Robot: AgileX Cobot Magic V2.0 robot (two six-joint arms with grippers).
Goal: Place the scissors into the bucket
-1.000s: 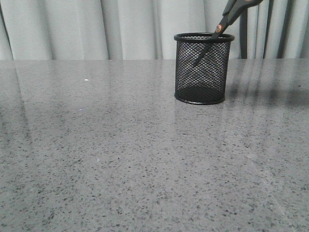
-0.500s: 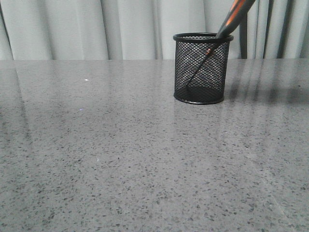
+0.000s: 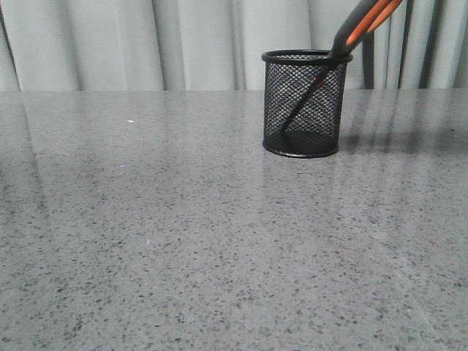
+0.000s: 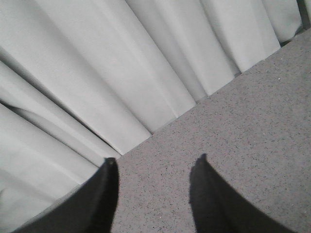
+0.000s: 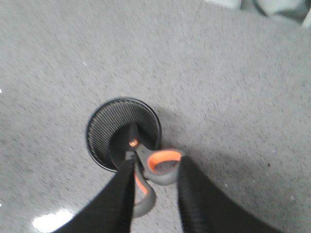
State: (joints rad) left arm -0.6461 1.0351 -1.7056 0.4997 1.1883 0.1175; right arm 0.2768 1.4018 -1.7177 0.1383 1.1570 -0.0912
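Note:
The black wire-mesh bucket (image 3: 292,80) stands upright on the grey table, right of centre at the back. The scissors (image 3: 363,22) stand blades-down inside it and lean on its right rim, with the grey-and-orange handles sticking out up to the right. In the right wrist view the bucket (image 5: 99,131) is seen from above, with the scissors' handles (image 5: 167,174) over its rim. My right gripper (image 5: 156,162) is open, its fingers either side of a handle loop, seemingly clear of it. My left gripper (image 4: 155,162) is open and empty over bare table by the curtain.
A pale pleated curtain (image 3: 183,44) hangs behind the table's far edge. The speckled grey tabletop (image 3: 183,241) stretches in front and to the left of the bucket.
The scissors have dropped deeper into the bucket: the orange pivot was at rim level and is now inside the mesh. The handles now lean further right. The bucket barely moved.

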